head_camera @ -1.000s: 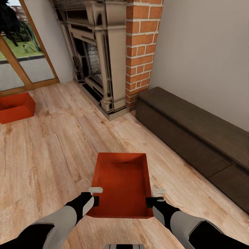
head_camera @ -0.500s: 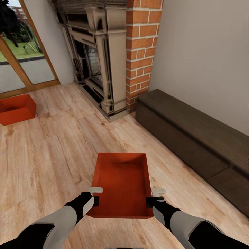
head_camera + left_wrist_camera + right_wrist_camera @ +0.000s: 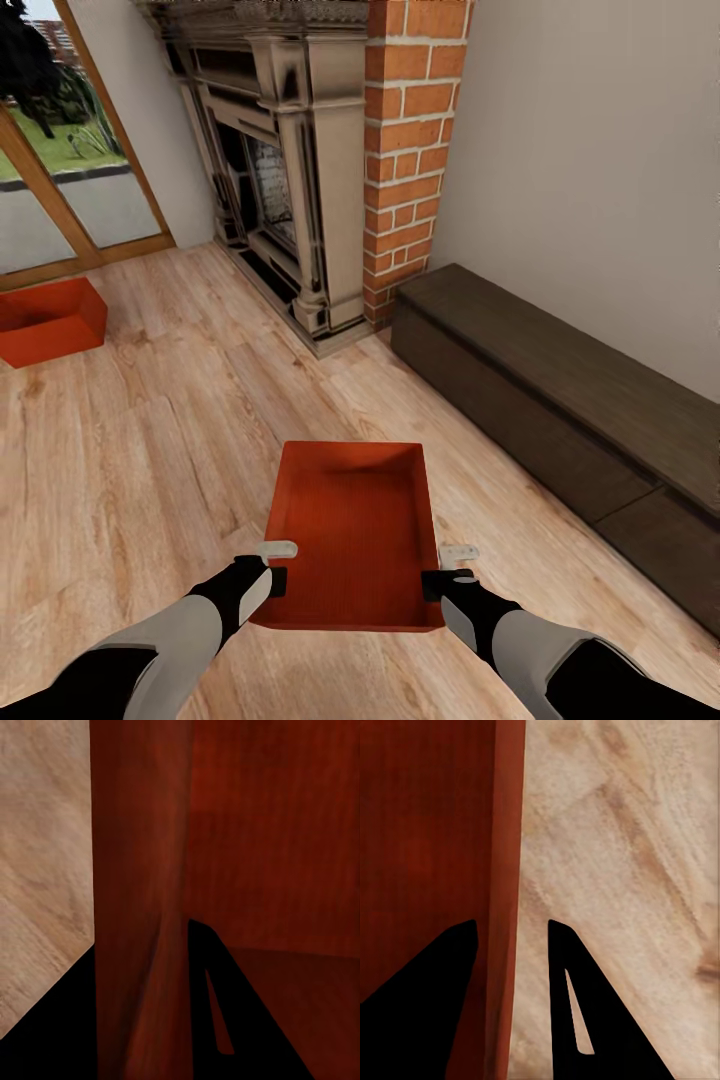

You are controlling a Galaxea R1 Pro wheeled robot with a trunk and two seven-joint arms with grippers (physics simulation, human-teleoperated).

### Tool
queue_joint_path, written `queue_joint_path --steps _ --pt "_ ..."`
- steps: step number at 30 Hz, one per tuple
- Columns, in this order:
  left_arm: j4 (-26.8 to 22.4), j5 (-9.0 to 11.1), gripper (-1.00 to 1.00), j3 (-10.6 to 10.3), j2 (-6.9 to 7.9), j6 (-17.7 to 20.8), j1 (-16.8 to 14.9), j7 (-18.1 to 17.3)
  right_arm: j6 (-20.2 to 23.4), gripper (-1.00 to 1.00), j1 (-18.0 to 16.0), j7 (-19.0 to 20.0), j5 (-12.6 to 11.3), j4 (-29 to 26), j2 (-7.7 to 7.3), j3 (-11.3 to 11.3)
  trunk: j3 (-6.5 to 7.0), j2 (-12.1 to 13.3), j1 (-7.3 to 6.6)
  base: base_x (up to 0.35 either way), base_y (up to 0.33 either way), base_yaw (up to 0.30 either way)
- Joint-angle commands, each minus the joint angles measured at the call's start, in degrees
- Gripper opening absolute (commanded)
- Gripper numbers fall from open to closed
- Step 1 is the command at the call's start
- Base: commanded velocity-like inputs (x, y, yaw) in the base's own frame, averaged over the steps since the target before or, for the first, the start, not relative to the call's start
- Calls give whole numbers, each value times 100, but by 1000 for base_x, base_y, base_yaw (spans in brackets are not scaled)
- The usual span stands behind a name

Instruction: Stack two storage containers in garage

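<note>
Closest in the head view, both arms reach forward and hold a red-orange bin (image 3: 352, 535) between them, its open top facing up above the wood floor (image 3: 150, 450). The left gripper (image 3: 274, 566) sits at the bin's left long wall near the near corner, and the right gripper (image 3: 446, 568) sits at the matching spot on the right wall. In the left wrist view the dark fingers (image 3: 225, 1020) straddle the bin wall (image 3: 139, 907), one inside and one outside, pinching it. In the right wrist view the fingers (image 3: 577, 1005) likewise stand on either side of the wall (image 3: 502, 870) and clamp it, with floor planks (image 3: 615, 870) beyond. Past the held bin, to the right, a long dark wooden bench (image 3: 560, 400) runs along the plain wall. Farther off, at the left edge of the head view, the second bin (image 3: 45, 322) rests on the floor, well apart from the first. Behind it stands a wood-framed glass door (image 3: 70, 190) with greenery outside. Nearer than the door is the fireplace (image 3: 280, 170) with its brick column (image 3: 410, 150).
</note>
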Motion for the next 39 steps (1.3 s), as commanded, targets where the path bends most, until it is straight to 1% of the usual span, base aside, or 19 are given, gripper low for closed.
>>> queue_joint_path --steps 1,39 --pt "-11 -26 -100 -42 0 39 3 47 16 -100 -2 -41 -39 -4 -1 50 15 40 -23 0 0 0" --pt "-11 -26 -100 -42 0 39 4 41 15 -100 -2 -41 -39 -4 -3 51 697 1564 -858 0 0 0"
